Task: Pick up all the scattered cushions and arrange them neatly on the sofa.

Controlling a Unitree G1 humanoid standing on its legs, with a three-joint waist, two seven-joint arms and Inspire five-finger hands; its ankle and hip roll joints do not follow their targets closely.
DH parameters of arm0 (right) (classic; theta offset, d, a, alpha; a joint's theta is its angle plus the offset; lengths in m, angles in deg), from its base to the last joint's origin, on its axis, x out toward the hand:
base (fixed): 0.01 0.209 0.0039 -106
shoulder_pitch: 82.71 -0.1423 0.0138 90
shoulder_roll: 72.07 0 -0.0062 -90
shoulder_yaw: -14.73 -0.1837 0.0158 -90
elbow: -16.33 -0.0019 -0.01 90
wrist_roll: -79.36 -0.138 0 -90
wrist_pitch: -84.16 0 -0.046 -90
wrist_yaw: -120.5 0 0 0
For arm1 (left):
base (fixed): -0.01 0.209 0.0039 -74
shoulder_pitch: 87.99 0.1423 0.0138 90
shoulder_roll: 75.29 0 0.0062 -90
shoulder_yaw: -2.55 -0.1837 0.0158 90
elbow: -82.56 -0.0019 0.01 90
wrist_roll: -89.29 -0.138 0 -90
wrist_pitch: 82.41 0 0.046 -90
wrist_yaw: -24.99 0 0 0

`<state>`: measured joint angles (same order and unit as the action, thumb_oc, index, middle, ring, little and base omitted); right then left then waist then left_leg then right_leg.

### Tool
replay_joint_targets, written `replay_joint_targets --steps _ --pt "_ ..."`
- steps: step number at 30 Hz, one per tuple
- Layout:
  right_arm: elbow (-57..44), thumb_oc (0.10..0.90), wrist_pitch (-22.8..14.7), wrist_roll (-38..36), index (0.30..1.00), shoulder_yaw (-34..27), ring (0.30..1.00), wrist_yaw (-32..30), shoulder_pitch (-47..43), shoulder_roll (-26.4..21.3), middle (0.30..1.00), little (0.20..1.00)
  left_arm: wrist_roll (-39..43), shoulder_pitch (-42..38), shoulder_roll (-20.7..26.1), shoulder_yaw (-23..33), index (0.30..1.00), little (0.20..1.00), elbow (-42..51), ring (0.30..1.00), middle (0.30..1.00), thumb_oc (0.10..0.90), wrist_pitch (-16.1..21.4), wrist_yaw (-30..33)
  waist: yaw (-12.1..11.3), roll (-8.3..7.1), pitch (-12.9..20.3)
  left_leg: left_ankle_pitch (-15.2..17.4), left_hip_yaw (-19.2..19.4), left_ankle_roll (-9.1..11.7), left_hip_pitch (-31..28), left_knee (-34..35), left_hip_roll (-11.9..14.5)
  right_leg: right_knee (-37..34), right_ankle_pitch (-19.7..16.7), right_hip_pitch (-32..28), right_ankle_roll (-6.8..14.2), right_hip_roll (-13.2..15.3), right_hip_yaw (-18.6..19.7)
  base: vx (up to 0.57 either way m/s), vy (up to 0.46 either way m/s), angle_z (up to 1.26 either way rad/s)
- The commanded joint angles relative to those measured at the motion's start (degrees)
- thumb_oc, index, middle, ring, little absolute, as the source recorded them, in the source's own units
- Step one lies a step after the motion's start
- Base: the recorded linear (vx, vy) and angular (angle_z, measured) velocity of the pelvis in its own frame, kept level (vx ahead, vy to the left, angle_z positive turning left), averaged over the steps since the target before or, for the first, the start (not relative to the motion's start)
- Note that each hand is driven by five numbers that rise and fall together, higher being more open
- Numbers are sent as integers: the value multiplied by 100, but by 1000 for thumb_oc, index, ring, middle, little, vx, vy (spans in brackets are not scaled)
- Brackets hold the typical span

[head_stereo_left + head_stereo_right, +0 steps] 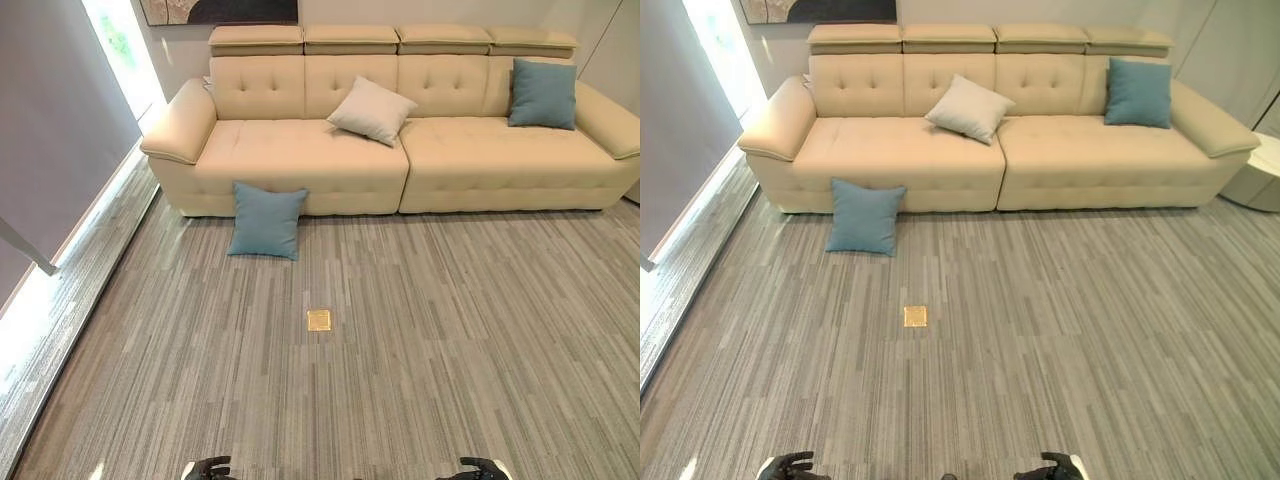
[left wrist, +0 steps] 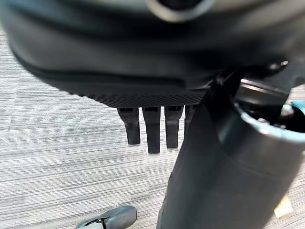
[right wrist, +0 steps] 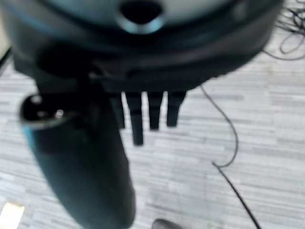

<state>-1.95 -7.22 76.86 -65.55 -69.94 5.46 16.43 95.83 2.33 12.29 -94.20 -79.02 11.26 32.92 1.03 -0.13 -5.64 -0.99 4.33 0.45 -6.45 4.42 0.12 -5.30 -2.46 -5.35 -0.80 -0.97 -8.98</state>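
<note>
**Mia:** Grey striped carpet covers the floor, and a big cream sofa stands at the far side. What are the hands doing?

**Ben:** Both hang low, close to the robot. The left hand has straight, loose fingers and holds nothing. The right hand is the same, with nothing in it.

**Mia:** Where are the cushions?

**Ben:** Going left to right: one blue cushion is on the floor. It leans on the front of the sofa, far ahead of the left hand and a bit to its left. Next, a cream cushion sits tilted in the middle of the sofa. Last, another blue cushion stands by the armrest, far ahead of the right hand and off to its right.

**Mia:** So how much is done?

**Ben:** I think two are on the sofa already. The floor one still needs picking up, and the tilted one may need straightening.

**Mia:** Is anything in the way?

**Ben:** A small gold plate lies flat in the carpet, between the hands and the sofa. I don't think it blocks anything. A grey blind hangs at the far left.
</note>
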Motion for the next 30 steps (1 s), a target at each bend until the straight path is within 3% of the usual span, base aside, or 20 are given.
replay_joint_targets --steps 1,17,25,30 --pt "254 800 -51 158 900 185 900 -138 -282 -72 900 900 -253 -283 132 -153 900 900 -222 900 900 800 138 46 17 -202 -29 325 74 336 -95 58 157 30 283 -132 806 489 22 0 0 0" --pt "315 800 -28 207 900 252 900 -104 -223 -15 900 900 -154 -262 102 -103 900 900 -279 900 900 800 113 11 4 -231 -53 311 -89 350 -83 58 174 30 357 -194 726 439 -19 1 -12 3" --pt "229 800 -18 138 900 266 900 -104 -273 -15 900 900 -81 -344 141 -181 900 900 -251 900 900 800 107 -15 -23 -233 -256 156 -347 359 113 40 216 376 508 36 552 402 -182 -26 -43 16" --pt "196 800 -62 -75 900 153 900 -115 -322 -26 900 900 42 -452 124 -221 900 900 -244 900 900 800 98 -83 -60 -328 -471 301 -523 419 880 -971 67 435 584 136 424 448 -355 -50 -57 36"
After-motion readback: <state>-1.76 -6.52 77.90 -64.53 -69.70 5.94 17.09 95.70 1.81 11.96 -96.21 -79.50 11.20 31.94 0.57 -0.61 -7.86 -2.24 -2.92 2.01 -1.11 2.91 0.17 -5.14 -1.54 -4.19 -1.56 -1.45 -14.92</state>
